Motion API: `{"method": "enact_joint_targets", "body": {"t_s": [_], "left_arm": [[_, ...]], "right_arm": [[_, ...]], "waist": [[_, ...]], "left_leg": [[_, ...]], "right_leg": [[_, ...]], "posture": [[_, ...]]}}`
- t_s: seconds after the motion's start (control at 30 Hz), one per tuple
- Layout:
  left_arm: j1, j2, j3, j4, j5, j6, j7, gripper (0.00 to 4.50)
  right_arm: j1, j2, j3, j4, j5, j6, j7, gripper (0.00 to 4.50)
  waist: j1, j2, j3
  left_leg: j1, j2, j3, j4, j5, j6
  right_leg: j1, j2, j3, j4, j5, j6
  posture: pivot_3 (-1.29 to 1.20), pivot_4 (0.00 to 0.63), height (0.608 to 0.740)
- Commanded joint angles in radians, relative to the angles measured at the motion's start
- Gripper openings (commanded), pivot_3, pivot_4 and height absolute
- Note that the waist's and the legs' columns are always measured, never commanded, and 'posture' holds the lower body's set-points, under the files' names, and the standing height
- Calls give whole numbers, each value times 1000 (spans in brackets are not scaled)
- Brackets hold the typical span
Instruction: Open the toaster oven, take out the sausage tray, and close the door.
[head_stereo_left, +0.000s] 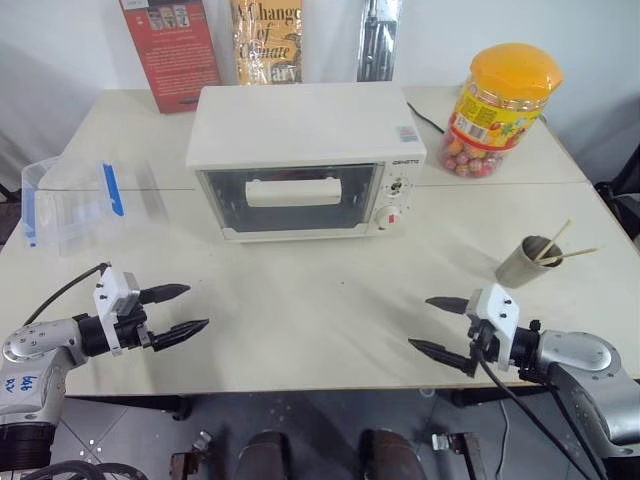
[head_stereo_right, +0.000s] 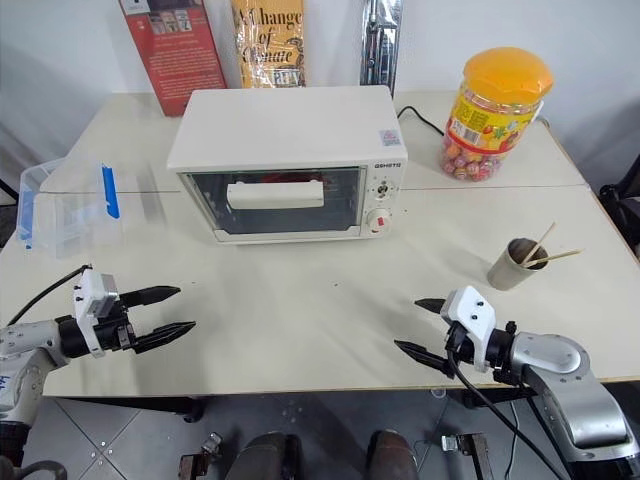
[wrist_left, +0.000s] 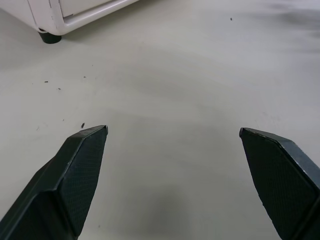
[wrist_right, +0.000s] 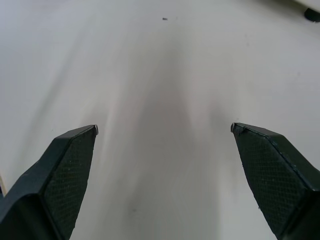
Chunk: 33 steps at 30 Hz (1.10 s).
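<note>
In the left eye view the boxy cream-white toaster oven (head_stereo_left: 300, 160) sits at upper centre of the pale table (head_stereo_left: 330, 300), its glass door (head_stereo_left: 288, 198) with the wide cream bar handle (head_stereo_left: 293, 191) shut; the sausage tray cannot be made out behind the glass. So, by my reading, the first step has not begun: the next move calls for a gripper to reach up to the handle and pull the door down. The left gripper (head_stereo_left: 185, 310) at lower left and the right gripper (head_stereo_left: 432, 324) at lower right both hang empty, fingers spread, well apart from the oven. In the right eye view small dark lettering above the two round knobs (head_stereo_right: 377, 205) is too small to read; the yellowish book (head_stereo_right: 268, 40) at the top shows "Change". Both wrist views show parted black fingertips (wrist_left: 82, 150) over bare tabletop, with an oven corner (wrist_left: 55, 20) at the left one's upper left.
</note>
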Motion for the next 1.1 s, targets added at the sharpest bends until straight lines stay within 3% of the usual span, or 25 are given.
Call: {"method": "enact_joint_targets", "body": {"t_s": [0.03, 0.2, 0.37, 0.5, 0.77, 0.93, 1.1], "left_arm": [[-20, 6, 30, 4, 2, -23, 22, 4486], [-27, -5, 57, -32, -36, 21, 73, 4486], [-35, -4, 69, -31, -28, 39, 122, 4486], [-73, -23, 93, -14, -88, 55, 100, 4486], [-122, -64, 121, -8, -114, 24, 103, 4486], [-114, -67, 140, -28, -130, 36, 114, 4486], [-89, -45, 186, -57, -163, 83, 131, 4486]], "right_arm": [[-20, -8, 0, -63, 20, 27, -11, 4500], [-103, 14, 22, -107, 44, 106, -53, 4500], [-284, 38, 103, -75, 32, 146, -53, 4500], [-503, 80, 215, 60, -33, 116, -19, 4500], [-841, 235, 322, 379, -113, -75, 83, 4500], [-919, 284, 329, 433, -120, -123, 130, 4500], [-869, 283, 366, 243, -66, -32, 197, 4500]], "waist": [[0, 0, 0], [0, 0, 0], [-4, -1, 1], [-5, -2, 1], [-10, -3, 2], [-18, -3, 2], [-34, -3, 2]], "left_leg": [[0, 0, 0, 0, 0, 0], [0, 0, 0, 1, 0, 0], [0, 0, 0, 0, 0, 0], [-1, 0, 0, 2, 0, -1], [-2, 1, 0, 4, -1, -1], [-3, 1, -1, 4, -2, -1], [-3, 1, -1, 3, -2, -1]], "right_leg": [[0, 0, 0, 0, 0, 0], [0, 0, 0, 1, 0, 0], [-1, 0, 0, 1, 0, 0], [-1, 0, 0, 2, 0, 0], [-2, 0, -1, 4, 0, 0], [-2, 0, -1, 5, 0, 1], [-4, 0, -2, 5, 0, 1]], "posture": [[0, 150, 740], [0, 150, 740], [0, 150, 740], [0, 150, 740], [0, 150, 740], [0, 150, 740], [0, 150, 740]]}}
